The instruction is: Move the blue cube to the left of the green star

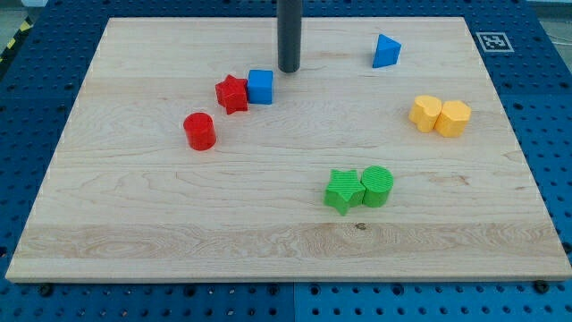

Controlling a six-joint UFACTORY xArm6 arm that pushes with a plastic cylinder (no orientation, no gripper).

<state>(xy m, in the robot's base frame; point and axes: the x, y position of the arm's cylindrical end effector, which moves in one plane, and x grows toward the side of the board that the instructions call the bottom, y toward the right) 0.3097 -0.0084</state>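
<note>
The blue cube [260, 87] sits in the upper middle of the board, touching a red star [231, 94] on its left. The green star [343, 190] lies lower, right of centre, touching a green cylinder [376, 186] on its right. My tip [289, 70] comes down from the view's top and rests just above and right of the blue cube, a small gap apart. The green star is well below and to the right of the blue cube.
A red cylinder [200, 131] stands below-left of the red star. A blue triangular block [386, 52] sits at the upper right. Two yellow blocks [426, 114] [453, 118] touch each other at the right. The wooden board [134, 224] lies on a blue perforated table.
</note>
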